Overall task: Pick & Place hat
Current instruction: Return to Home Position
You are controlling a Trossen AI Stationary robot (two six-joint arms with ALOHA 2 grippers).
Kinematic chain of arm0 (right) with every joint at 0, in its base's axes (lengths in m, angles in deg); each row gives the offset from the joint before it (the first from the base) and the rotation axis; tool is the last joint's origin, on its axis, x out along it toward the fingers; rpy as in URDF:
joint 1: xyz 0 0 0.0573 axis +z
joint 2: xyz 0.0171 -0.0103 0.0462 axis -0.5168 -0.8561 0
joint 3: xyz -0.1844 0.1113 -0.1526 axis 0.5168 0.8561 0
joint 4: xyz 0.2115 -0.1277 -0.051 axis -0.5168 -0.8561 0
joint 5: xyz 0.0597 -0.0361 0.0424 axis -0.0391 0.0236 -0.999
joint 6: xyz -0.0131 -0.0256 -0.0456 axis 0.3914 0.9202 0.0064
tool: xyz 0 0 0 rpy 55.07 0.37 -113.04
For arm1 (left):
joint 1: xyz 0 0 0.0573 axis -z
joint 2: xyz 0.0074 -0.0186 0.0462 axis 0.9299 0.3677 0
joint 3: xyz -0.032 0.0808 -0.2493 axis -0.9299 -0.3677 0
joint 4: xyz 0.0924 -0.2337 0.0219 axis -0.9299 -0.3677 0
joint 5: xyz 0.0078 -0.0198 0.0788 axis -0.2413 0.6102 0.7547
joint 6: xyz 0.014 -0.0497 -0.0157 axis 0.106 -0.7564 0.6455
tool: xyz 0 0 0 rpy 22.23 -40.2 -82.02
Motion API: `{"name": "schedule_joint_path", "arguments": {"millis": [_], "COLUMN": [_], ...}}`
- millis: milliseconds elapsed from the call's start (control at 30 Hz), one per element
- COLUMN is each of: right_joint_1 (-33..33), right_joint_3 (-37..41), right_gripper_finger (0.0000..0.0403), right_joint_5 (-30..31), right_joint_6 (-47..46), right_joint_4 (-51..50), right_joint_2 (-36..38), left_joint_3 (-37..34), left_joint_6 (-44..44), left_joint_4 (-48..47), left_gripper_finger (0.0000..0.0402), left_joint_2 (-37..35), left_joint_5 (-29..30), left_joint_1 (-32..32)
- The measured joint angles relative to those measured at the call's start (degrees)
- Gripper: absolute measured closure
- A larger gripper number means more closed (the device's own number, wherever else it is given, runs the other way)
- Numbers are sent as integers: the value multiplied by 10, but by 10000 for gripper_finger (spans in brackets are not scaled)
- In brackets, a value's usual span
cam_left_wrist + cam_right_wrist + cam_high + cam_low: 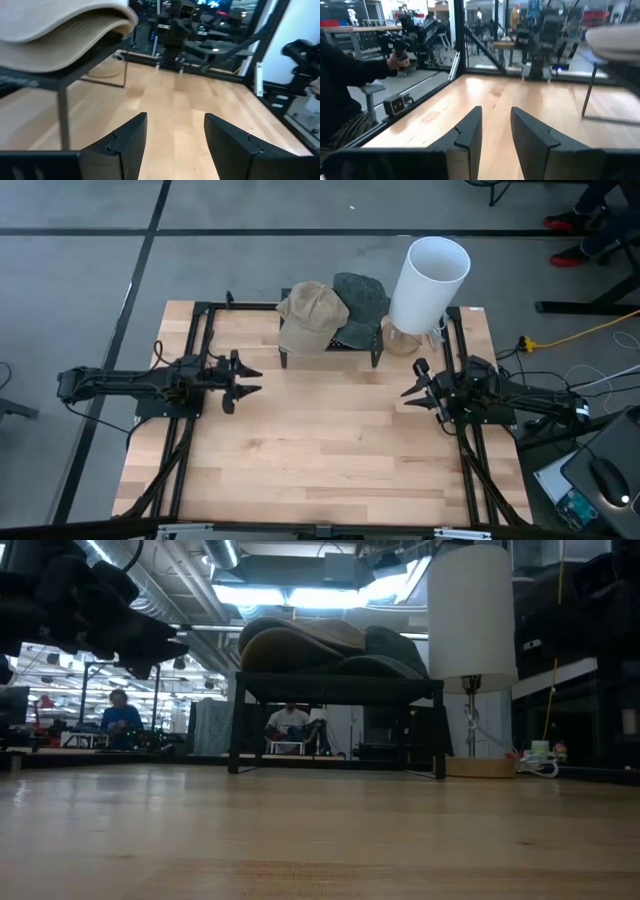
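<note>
While both arms hover over the desk (320,465), left gripper (257,380) half open at 9 o'clock, right gripper (407,396) narrower at 3; brown caps (312,308) beside dark green caps (361,297) on shelf (340,688), 12 o'clock.

white lamp (430,283) on a round wooden base (402,341), just beyond the right hand (410,395), at the table's (320,455) far corner. yellow cable (580,334) on the floor, outboard of that hand. a person's dark sleeve (347,70) off the table edge, ahead of it.
</note>
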Motion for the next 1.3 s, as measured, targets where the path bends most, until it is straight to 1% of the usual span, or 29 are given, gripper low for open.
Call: {"name": "schedule_joint_path", "arguments": {"millis": [100,233,400,1300], "right_joint_1": [0,0,0,0], "right_joint_3": [0,0,0,0], "right_gripper_finger": [299,299,299,299], "right_joint_5": [0,0,0,0], "right_joint_6": [-5,-44,-65,-64], "right_joint_4": [-29,-33,-32,-32], "right_joint_2": [0,-3,-3,-3], "left_joint_3": [0,0,0,0], "left_joint_6": [-1,-6,-58,-66], "left_joint_4": [-29,-50,-83,-83], "left_gripper_finger": [208,209,212,212], "left_joint_2": [-16,-19,-18,-18], "left_joint_5": [9,33,48,49], "left_joint_1": [-10,-16,-16,-16]}}
